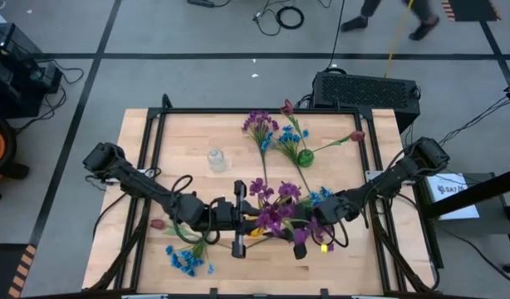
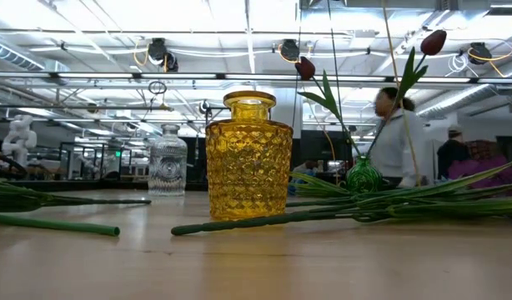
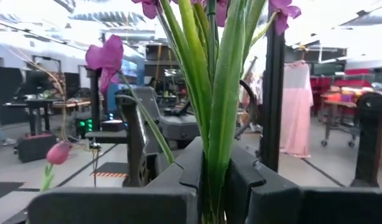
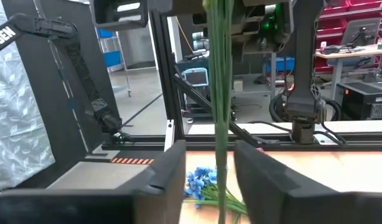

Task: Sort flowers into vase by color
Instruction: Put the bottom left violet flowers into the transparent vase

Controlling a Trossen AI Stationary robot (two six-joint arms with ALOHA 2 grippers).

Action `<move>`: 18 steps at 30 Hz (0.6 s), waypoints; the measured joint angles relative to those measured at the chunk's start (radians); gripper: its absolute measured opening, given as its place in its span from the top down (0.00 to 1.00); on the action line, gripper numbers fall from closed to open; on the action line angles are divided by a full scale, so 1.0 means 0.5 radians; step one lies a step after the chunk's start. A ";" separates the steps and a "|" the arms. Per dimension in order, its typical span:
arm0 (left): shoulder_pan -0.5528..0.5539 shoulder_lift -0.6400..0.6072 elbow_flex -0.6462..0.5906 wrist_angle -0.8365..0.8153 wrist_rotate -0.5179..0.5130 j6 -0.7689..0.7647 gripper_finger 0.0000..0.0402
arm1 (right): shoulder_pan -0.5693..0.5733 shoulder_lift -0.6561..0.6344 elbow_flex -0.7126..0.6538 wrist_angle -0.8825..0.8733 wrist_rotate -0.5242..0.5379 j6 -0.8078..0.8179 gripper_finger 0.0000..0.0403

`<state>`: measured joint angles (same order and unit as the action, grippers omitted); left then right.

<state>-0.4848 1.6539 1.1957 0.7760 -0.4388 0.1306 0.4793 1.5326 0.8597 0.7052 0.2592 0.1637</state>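
Left gripper (image 3: pixel 213 186) pinches the purple flowers (image 1: pixel 276 208) upright; right gripper (image 4: pixel 209 171) stands part open around their stems, likely a handover

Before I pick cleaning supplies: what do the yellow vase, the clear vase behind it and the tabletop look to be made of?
The yellow vase looks like amber pressed glass: translucent, glossy, with a diamond-cut pattern. The clear vase seems colourless glass, similarly faceted, though clear plastic can't be excluded. The tabletop looks like pale wood with visible plank seams and a smooth matte finish.

Yellow vase (image 2: pixel 248 158) among flower stems (image 2: pixel 339 210)
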 joint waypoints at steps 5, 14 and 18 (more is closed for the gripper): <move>0.030 0.000 0.000 -0.012 0.157 -0.091 0.91 | 0.001 0.000 0.000 -0.002 0.000 -0.007 0.81; 0.080 0.013 0.000 -0.007 0.204 -0.143 0.91 | 0.000 0.000 0.000 -0.006 -0.014 -0.032 0.68; 0.095 0.022 0.000 -0.045 0.313 -0.146 0.91 | -0.006 0.000 0.000 -0.045 -0.012 -0.044 0.64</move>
<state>-0.4372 1.6650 1.1957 0.7537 -0.2823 0.0578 0.4764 1.5326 0.8597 0.6825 0.2531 0.1416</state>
